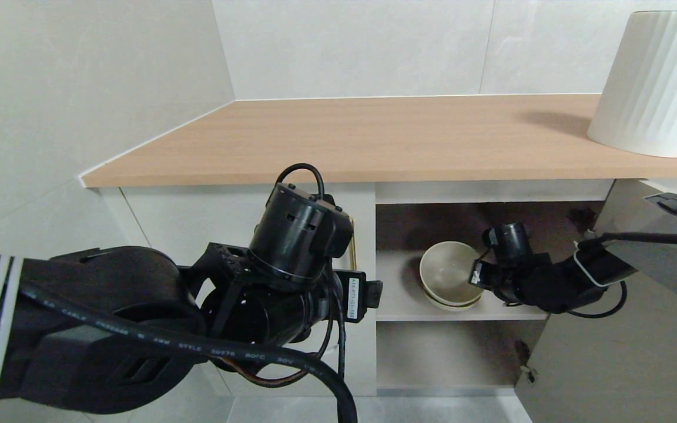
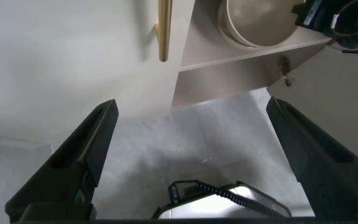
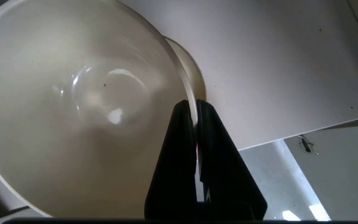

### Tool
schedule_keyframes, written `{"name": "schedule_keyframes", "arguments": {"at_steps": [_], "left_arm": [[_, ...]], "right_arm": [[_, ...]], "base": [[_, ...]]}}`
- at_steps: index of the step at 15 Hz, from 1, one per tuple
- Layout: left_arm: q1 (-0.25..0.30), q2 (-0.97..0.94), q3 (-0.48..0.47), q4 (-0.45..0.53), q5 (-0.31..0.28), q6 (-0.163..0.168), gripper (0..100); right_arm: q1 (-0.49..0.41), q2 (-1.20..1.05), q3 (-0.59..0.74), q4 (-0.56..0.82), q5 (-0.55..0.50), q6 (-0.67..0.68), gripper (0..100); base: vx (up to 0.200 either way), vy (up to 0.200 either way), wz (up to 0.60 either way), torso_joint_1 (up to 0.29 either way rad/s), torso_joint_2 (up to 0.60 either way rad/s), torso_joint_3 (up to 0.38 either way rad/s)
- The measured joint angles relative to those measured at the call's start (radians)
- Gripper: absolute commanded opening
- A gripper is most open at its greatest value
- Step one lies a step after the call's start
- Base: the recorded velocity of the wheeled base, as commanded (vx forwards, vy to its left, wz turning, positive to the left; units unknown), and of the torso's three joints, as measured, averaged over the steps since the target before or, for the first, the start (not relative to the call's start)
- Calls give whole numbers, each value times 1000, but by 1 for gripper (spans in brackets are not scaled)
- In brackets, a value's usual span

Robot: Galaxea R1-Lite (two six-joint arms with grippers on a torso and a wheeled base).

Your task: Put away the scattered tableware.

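You are seeing soft, even light coming from the right. The white container is throwing a faint shadow leftward across the counter. The cabinet recess is sitting in shade, and the bowl is catching small glare spots.

My head camera looks forward and down at the counter and the open cabinet from some way back. My left wrist camera faces the floor before the cabinet, and my right wrist camera sits very close to the bowl. All three views share this bowl on the shelf.
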Motion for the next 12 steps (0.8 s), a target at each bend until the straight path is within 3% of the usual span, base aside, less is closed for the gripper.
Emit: {"name": "schedule_keyframes", "arguments": {"at_steps": [8,9,12], "left_arm": [[0,3,0,0,5,0,100],[0,3,0,0,5,0,100],[0,5,1,0,5,0,100]], "right_arm": [[-2,25,-24,0,-4,-1,0],[-2,26,-26,-1,-4,-1,100],[-1,28,-27,-1,-1,-2,100]], "base": [[0,0,0,0,0,0],[0,0,0,0,0,0],[0,0,0,0,0,0]]}}
